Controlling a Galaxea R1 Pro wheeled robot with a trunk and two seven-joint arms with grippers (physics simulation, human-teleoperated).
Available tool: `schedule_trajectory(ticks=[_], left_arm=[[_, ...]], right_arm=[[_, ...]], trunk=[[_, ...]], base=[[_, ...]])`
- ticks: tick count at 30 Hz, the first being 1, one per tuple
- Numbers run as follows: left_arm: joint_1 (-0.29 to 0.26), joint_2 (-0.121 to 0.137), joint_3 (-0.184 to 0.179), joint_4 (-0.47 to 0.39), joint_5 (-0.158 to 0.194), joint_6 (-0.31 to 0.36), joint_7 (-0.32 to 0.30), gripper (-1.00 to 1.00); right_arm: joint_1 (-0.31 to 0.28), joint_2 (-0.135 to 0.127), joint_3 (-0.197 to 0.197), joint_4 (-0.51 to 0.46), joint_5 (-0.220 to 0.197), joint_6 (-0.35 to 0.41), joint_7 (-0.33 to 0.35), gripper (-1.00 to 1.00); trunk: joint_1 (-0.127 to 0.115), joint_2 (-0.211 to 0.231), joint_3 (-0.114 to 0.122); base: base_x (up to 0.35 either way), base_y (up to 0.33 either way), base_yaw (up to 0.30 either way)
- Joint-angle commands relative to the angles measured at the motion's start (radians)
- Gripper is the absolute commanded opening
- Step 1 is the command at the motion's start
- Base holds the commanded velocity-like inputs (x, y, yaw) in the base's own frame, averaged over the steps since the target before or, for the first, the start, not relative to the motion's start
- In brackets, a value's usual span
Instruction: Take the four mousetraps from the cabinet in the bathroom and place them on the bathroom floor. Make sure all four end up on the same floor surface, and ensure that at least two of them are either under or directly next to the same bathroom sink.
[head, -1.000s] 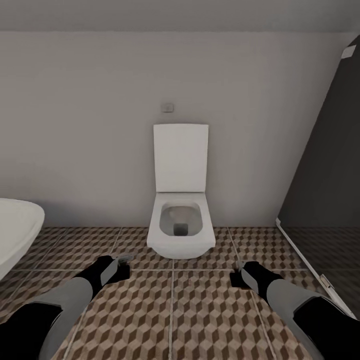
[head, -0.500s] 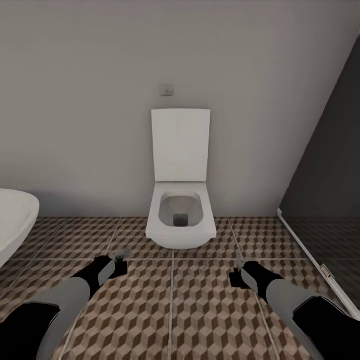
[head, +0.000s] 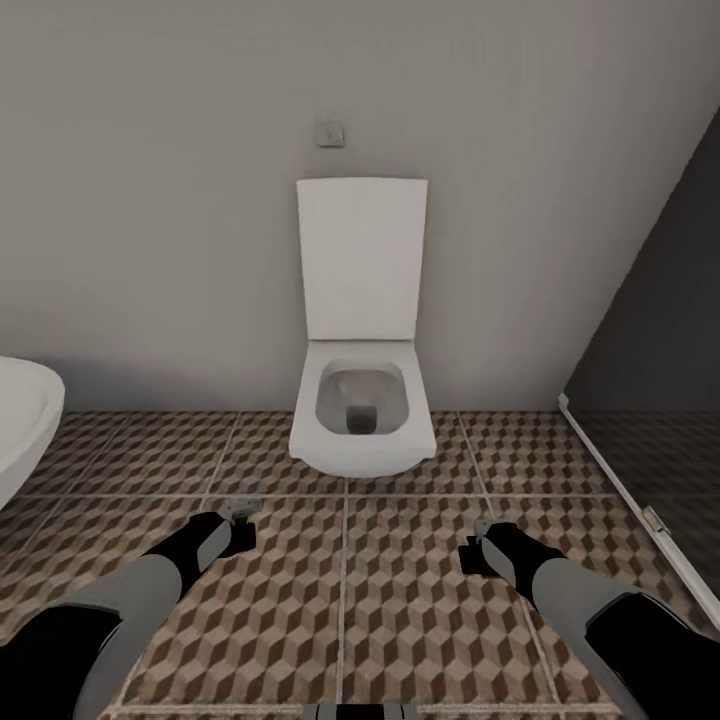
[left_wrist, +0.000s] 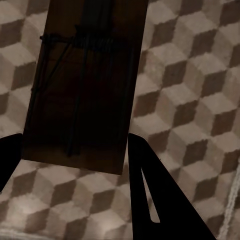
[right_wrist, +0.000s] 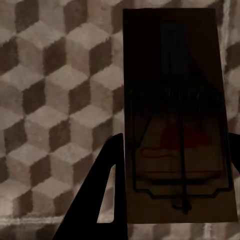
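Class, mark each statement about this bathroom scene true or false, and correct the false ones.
1. The toilet has its lid raised. True.
2. The left end effector holds nothing. False: it grips a mousetrap.
3. The right end effector grips a mousetrap with a red mark. True.
4. The floor is plain white tile. False: it is patterned with brown and beige cubes.
5. A dark shower partition stands to the toilet's right in the head view. True.
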Motion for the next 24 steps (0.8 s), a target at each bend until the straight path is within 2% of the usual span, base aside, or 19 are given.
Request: schedule_trajectory(ticks=[1,9,17,24], left_arm=[[0.000,-0.001,-0.009,-0.003,0.007,0.006,0.007,-1.00],[0.000,-0.005,-0.008,0.009,0.008,-0.003,0.007,-1.00],[0.000,-0.005,-0.009,0.028,0.009,-0.070,0.006,-1.00],[0.000,-0.005,-0.009,0.035,0.009,-0.080,0.006,-1.00]], right_arm=[[0.000,-0.001,0.007,-0.003,-0.011,0.006,-0.006,-1.00],[0.000,0.000,0.010,-0.003,-0.010,0.002,-0.004,-1.00],[0.000,0.000,0.014,-0.003,-0.008,-0.022,0.003,-1.00],[0.000,0.001,0.015,0.000,-0.007,-0.097,0.005,-1.00]], trunk=[[0.000,-0.001,-0.006],[0.004,-0.003,-0.045],[0.004,-0.003,-0.046],[0.004,-0.003,-0.046]], base=[[0.000,0.000,0.000],[0.000,0.000,0.000],[0.021,0.000,0.000],[0.253,0.000,0.000]])
